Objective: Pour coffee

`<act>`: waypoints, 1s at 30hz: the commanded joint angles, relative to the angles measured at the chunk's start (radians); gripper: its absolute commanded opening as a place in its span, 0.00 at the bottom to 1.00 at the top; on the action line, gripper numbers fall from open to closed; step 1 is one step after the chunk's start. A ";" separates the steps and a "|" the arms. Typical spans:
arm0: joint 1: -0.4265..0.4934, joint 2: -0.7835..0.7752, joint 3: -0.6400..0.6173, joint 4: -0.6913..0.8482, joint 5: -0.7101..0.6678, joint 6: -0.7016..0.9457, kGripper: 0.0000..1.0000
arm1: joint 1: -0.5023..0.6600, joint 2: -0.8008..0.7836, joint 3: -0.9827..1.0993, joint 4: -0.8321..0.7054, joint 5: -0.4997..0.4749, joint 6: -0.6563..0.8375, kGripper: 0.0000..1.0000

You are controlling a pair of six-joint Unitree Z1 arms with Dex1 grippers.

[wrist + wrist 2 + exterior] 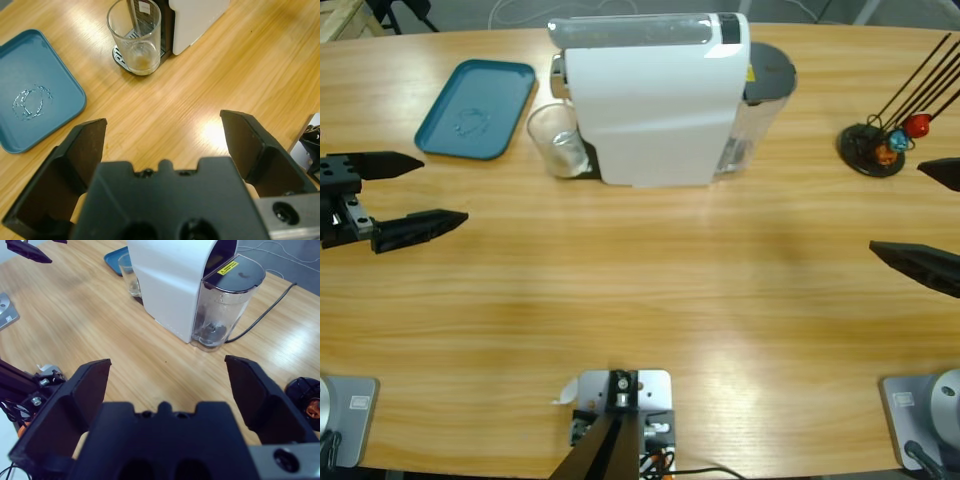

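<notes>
A white coffee machine (655, 100) stands at the back middle of the table, with a clear water tank (220, 305) on its right side. An empty clear glass (558, 140) sits on the machine's drip tray (125, 57), under the spout. My left gripper (435, 190) hangs at the table's left edge, open and empty, pointing toward the glass (136, 35) from a distance. At the right edge my right gripper (920, 215) is open and empty too, well short of the machine (175, 280).
A teal tray (477, 108) lies left of the glass, wet in its middle. A black stand with thin rods and coloured capsules (880, 145) sits at the back right. A power cable (265, 305) runs from behind the machine.
</notes>
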 commanded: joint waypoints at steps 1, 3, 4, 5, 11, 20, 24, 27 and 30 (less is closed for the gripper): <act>-0.008 -0.016 0.046 -0.030 0.004 0.007 0.99 | 0.010 0.056 0.040 -0.014 0.006 -0.011 1.00; -0.008 -0.028 0.048 -0.031 0.010 0.008 0.99 | 0.010 0.058 0.040 -0.014 0.006 -0.011 1.00; -0.008 -0.034 0.049 -0.031 0.014 0.008 0.99 | 0.010 0.060 0.040 -0.014 0.006 -0.011 1.00; -0.008 -0.038 0.049 -0.031 0.015 0.008 0.99 | 0.010 0.063 0.040 -0.015 0.006 -0.011 1.00; -0.008 -0.045 0.051 -0.031 0.031 0.006 0.99 | 0.010 0.073 0.042 -0.020 0.006 -0.011 1.00; -0.008 -0.039 0.051 -0.036 0.031 0.006 0.99 | 0.010 0.071 0.043 -0.023 0.004 -0.011 1.00; -0.008 -0.034 0.051 -0.038 0.031 0.006 0.99 | 0.010 0.070 0.046 -0.026 0.004 -0.011 1.00; -0.008 -0.032 0.051 -0.038 0.030 0.006 0.99 | 0.010 0.069 0.048 -0.028 0.004 -0.012 1.00; -0.008 -0.030 0.051 -0.039 0.030 0.006 0.99 | 0.010 0.069 0.048 -0.029 0.004 -0.012 1.00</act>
